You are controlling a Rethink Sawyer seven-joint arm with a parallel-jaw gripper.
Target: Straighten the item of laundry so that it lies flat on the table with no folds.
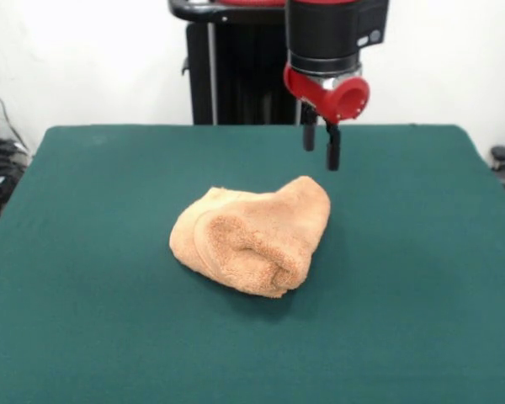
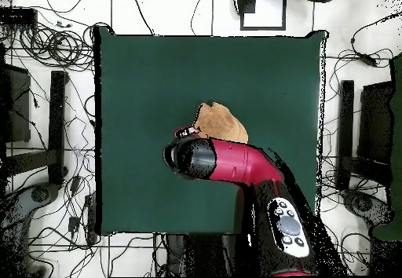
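The peach terry-cloth towel lies crumpled in a folded heap near the middle of the dark green table. One end is rolled under at the front. My gripper hangs just above and behind the towel's right-hand corner, clear of the cloth, with its two black fingers apart and nothing between them. In the overhead view the red and black arm covers part of the towel and hides the gripper. The table extends far beyond the towel on all sides.
The black pedestal stands at the table's far edge. In the overhead view, cables and black stands lie on the floor around the table.
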